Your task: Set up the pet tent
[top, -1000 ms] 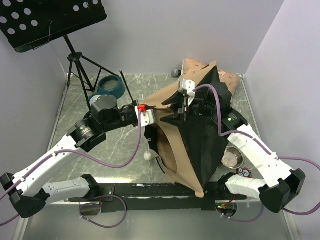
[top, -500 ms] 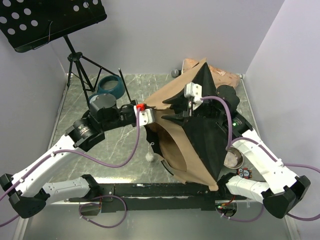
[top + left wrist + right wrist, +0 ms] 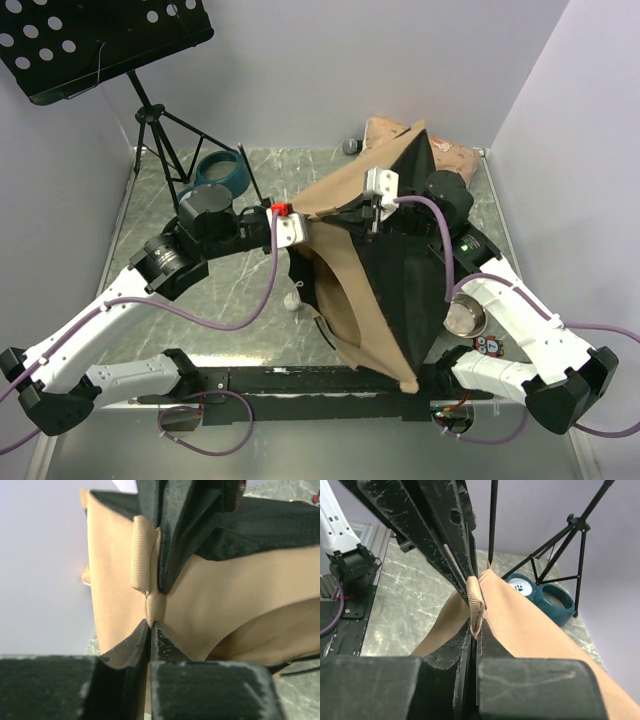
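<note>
The large tan fabric pet tent (image 3: pixel 395 290) with its black base panel is held up off the grey marble-patterned table (image 3: pixel 230 290) at centre right, hanging between the two arms. Its black panel faces the right arm and its tan side with the arched doorway faces left. The tent's pointed top reaches the far edge in front of a pinkish-beige plush cushion (image 3: pixel 455 157), and its lowest corner hangs down to the black rail at the near edge. The left gripper (image 3: pixel 290 228) meets the tent's upper left edge. In the left wrist view its fingers (image 3: pixel 135 642) are clenched on a seam of the tan cloth, just under a short tan webbing loop (image 3: pixel 141 555) and beside folds of black fabric. The right gripper (image 3: pixel 374 207) sits on the tent's upper ridge. In the right wrist view its fingers are pressed together on the lower end of a tan webbing tab (image 3: pixel 475 605) at the edge of the tan panel. A thin black pole (image 3: pixel 492 520) rises from the tent's edge just behind that tab. A small white pom-pom (image 3: pixel 291 303) dangles on a string below the doorway's edge, near the table. A teal-blue double pet bowl (image 3: pixel 222 172) lies at the far left of the table, next to the tripod legs of a black perforated music stand (image 3: pixel 100 40). A round steel bowl (image 3: pixel 465 317) sits just beside the tent's right side, close to the right arm.
</note>
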`<state>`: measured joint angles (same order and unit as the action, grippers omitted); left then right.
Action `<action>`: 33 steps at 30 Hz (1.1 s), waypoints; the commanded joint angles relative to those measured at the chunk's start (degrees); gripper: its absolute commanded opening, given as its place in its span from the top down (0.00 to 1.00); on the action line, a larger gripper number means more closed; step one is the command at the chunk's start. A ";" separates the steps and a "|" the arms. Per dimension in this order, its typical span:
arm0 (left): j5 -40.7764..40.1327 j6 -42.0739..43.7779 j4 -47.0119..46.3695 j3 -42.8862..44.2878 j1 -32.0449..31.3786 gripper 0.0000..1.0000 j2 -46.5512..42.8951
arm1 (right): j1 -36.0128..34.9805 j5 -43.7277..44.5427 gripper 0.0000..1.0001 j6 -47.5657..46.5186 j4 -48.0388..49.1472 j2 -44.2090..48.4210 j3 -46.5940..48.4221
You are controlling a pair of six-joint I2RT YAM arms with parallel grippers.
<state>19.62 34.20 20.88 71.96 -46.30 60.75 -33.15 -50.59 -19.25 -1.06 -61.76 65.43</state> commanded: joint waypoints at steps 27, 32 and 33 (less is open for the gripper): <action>-20.14 8.60 -19.23 -1.82 -9.33 0.91 -1.07 | -1.48 4.27 1.00 9.57 -0.96 -2.84 3.65; -20.14 11.15 -17.81 -3.58 -10.82 0.92 -0.90 | -1.57 4.62 1.00 11.24 -0.17 -2.84 3.83; -20.40 11.33 -17.46 -3.85 -11.00 0.93 -0.72 | -1.48 4.45 1.00 11.60 0.00 -2.84 3.83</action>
<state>0.16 43.09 2.26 67.79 -56.21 59.94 -34.37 -46.13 -8.51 -2.74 -65.73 67.26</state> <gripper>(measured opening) 0.077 0.030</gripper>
